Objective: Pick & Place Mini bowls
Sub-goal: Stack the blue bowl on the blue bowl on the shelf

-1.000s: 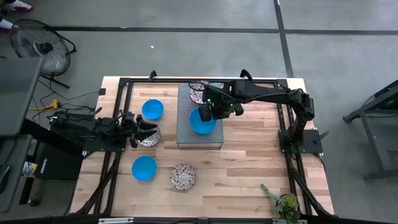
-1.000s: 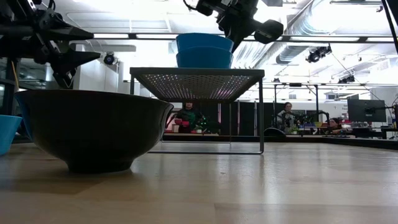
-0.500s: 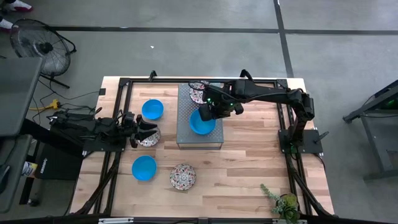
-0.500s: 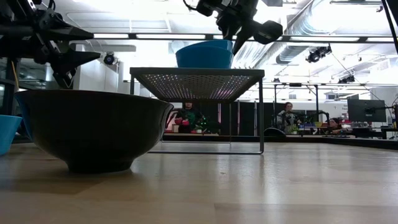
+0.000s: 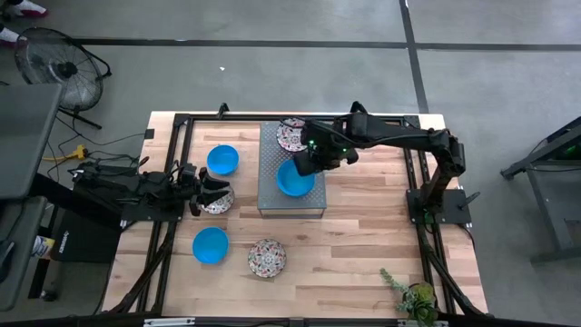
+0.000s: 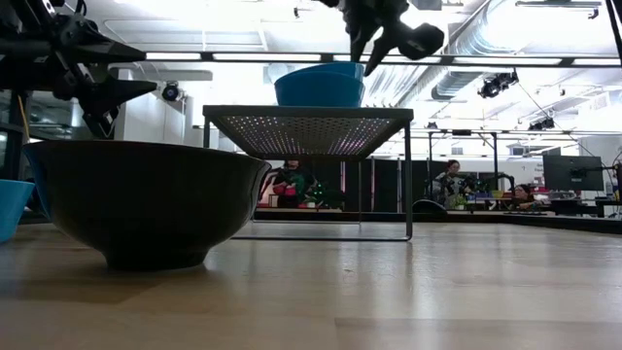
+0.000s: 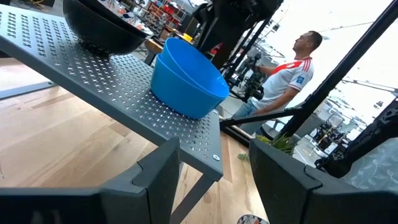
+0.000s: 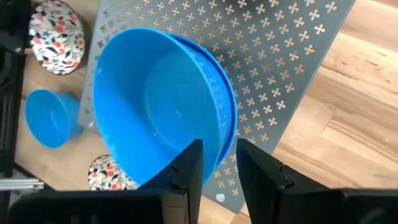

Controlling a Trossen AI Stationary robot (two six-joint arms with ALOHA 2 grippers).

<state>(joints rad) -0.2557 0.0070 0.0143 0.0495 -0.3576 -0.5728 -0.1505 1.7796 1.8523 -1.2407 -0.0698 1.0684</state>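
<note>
Since a second ago, my right jaws (image 5: 305,164) have parted slightly; they are now closing, with the upper blue bowl's rim between them. That bowl sits nested in a second blue bowl (image 8: 227,112), whose rim peeps out beneath it, and both rest on the grey perforated slab (image 5: 272,195). Neither blue bowl holds anything besides the one stacked in it.

Working outward from the slab: a floral bowl (image 5: 290,134) stands on its far end, behind the blue pair. On the wooden surface (image 5: 363,245) to the slab's left lies a third blue bowl (image 5: 221,160), empty. My left jaws (image 5: 211,193) wait there too, spread apart and empty, poised over another floral bowl (image 5: 219,202) just left of the slab. Nearer the front edge, left of the slab, sit a fourth blue bowl (image 5: 211,244) and, beside it, a floral bowl (image 5: 267,258), both empty.
</note>
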